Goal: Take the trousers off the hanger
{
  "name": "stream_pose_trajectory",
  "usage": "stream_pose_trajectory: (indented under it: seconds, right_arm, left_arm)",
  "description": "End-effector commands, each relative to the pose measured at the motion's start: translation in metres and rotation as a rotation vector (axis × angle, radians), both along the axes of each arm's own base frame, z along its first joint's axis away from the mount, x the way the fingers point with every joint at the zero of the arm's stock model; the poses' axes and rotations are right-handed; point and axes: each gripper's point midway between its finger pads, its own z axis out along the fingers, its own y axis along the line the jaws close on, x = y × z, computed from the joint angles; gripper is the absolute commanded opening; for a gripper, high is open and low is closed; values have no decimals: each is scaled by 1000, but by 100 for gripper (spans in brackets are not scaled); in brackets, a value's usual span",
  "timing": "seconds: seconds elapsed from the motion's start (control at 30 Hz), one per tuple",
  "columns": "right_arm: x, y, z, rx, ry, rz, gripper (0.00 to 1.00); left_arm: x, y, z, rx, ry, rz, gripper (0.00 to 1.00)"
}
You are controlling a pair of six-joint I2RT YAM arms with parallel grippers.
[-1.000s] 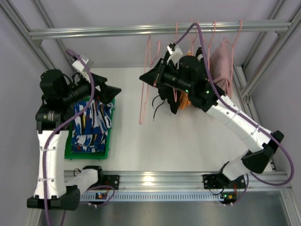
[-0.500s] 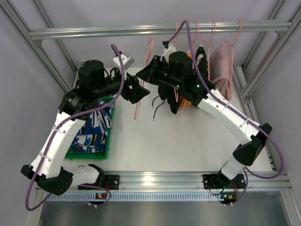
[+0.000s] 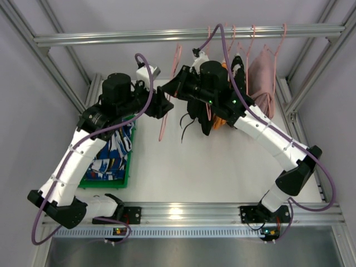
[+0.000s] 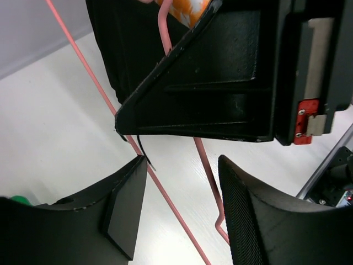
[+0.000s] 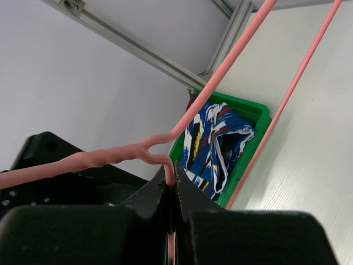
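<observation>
The black trousers (image 3: 204, 119) hang on a pink hanger below the rail, drawstrings (image 3: 185, 127) dangling; they also show in the left wrist view (image 4: 118, 49). My right gripper (image 3: 173, 90) is shut on a pink hanger wire (image 5: 165, 144) just below its twisted neck, as the right wrist view (image 5: 172, 176) shows. My left gripper (image 3: 164, 105) is open, and pink hanger wires (image 4: 171, 204) pass between its jaws (image 4: 182, 182) without touching them. The blue printed trousers (image 3: 111, 150) lie in the green bin (image 3: 129, 167), also seen from the right wrist (image 5: 215, 138).
A metal rail (image 3: 139, 37) crosses the back with several pink hangers. A pink garment (image 3: 260, 78) hangs at the right, an orange cloth (image 3: 218, 118) beside the black trousers. Frame posts stand at both sides. The two grippers are very close together.
My left arm has swung from above the green bin to the right, up to the hanger beside the right gripper. The right gripper shifted slightly left and back, still holding the wire.
</observation>
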Motion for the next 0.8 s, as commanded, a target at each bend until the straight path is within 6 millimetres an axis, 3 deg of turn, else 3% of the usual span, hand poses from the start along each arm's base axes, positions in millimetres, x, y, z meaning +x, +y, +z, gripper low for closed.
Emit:
stream_pose_trajectory:
  seconds: [0.0,0.13,0.23,0.27,0.33,0.4,0.43,0.47,0.53,0.57,0.63,0.67,0.73,0.77]
  right_arm:
    - [-16,-5,44,83,-79,16,0]
    - [-16,-5,48,90,-86,16,0]
    - [-17,-5,48,91,-88,21,0]
    - [-16,-6,46,85,-89,18,0]
    - [-17,-6,46,83,-97,25,0]
    - [-18,-6,47,84,-105,33,1]
    - [-19,-7,50,90,-117,36,6]
    - [-22,-9,50,90,-122,44,23]
    - [-21,-14,50,87,-136,44,44]
    - [-25,-22,57,86,-161,42,63]
    - [-26,-31,57,69,-182,30,75]
    - [-31,-40,60,50,-214,22,93]
    - [-33,-48,55,21,-233,17,100]
    - [-40,-57,62,13,-275,16,100]
  left_arm:
    - [-3,-7,0,-40,24,-14,59]
    - [-4,-11,-11,-57,69,-14,49]
    - [-7,-13,-4,-93,72,-23,29]
    - [-13,-16,2,-124,80,-41,18]
    - [-16,-18,11,-163,74,-53,4]
    - [-20,-17,17,-206,82,-39,0]
    - [-20,-17,23,-227,69,-34,0]
    - [-21,-16,26,-250,78,-25,0]
    - [-20,-15,28,-269,88,-3,0]
    - [-20,-14,27,-285,116,16,0]
    - [-16,-11,26,-302,140,44,0]
    - [-13,-11,24,-318,164,62,0]
    - [-5,-7,24,-327,174,100,0]
    - [-1,-8,21,-330,191,112,0]
